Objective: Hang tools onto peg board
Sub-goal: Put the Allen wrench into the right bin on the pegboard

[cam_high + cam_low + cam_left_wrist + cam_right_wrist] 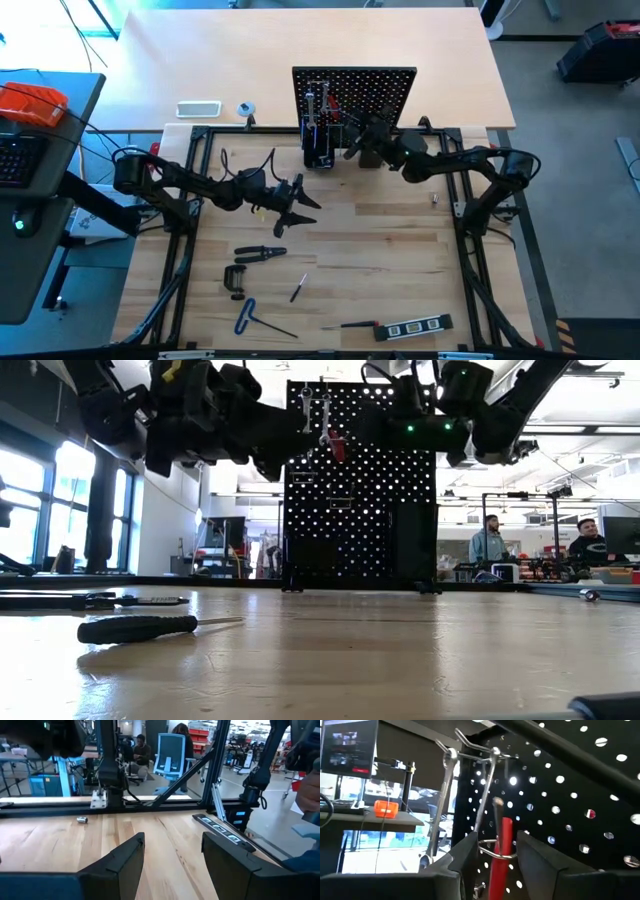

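My right gripper [492,855], jaws parted, faces the perforated black peg board [570,795] bearing two silver wrenches [442,800] and a red-handled screwdriver [501,852].

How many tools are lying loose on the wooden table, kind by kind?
Pliers: 1
Clamp: 1
Blue hex key: 1
Screwdrivers: 2
Level: 1
Total: 6

table [400,250]: pale smooth wood | peg board [375,85]: matt black | wrenches [445,795]: shiny metal
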Robot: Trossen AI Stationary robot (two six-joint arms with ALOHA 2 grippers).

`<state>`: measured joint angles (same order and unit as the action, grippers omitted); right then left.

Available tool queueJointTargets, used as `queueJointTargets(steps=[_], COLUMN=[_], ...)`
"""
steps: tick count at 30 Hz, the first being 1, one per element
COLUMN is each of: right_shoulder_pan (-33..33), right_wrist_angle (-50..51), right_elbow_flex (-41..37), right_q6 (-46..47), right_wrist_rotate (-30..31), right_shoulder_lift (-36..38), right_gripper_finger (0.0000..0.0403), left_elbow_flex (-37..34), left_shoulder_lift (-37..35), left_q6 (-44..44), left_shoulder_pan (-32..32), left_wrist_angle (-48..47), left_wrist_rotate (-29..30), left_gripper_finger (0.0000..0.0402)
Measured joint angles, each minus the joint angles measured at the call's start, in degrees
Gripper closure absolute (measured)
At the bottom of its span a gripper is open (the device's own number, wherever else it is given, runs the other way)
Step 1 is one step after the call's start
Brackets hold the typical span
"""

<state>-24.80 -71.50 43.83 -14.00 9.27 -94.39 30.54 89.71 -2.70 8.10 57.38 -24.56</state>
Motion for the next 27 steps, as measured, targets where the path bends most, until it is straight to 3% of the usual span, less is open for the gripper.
queueJointTargets(steps=[7,18,27], right_shoulder_pan=[-0.07,-0.74,-0.72], right_wrist_angle=[2.46,3.12,0.53], right_elbow_flex=[1.22,1.23,1.21], right_q6=[-0.30,-0.58,-1.51], right_wrist_rotate=[0.11,-0.93,-0.80], right_shoulder_lift=[0.00,0.00,0.00], right_gripper_finger=[0.0289,0.0394,0.0400], left_elbow_flex=[-0.02,0.00,0.00], left_shoulder_lift=[0.00,0.00,0.00], left_q6=[-0.30,-0.68,-0.70], left_shoulder_pan=[0.00,0.00,0.00], left_wrist_angle=[-0.07,-0.04,-0.04], left_wrist_rotate=[-0.22,-0.20,-0.20], left_gripper_finger=[0.0211,0.0211,0.0211])
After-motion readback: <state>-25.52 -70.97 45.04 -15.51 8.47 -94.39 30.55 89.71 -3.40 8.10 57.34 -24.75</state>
